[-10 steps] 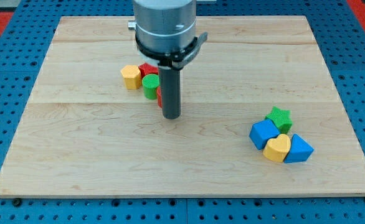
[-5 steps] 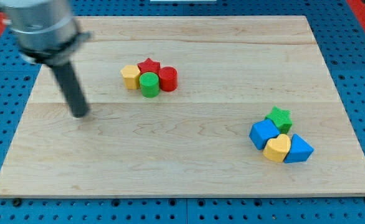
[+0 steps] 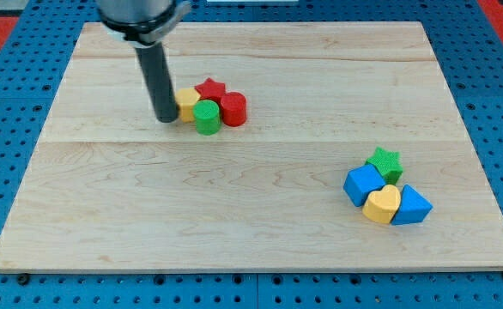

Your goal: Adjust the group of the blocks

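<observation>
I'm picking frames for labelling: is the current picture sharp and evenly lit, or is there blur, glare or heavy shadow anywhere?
Camera view: both block groups are sharp and evenly lit, with only small soft shadows on the wooden board. No strong glare. The rod looks sharp down to my tip, which stands right beside the yellow block.

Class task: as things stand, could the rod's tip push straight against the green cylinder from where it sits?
Probably not directly: my tip sits left of the yellow block, which partly shields the green cylinder.
</observation>
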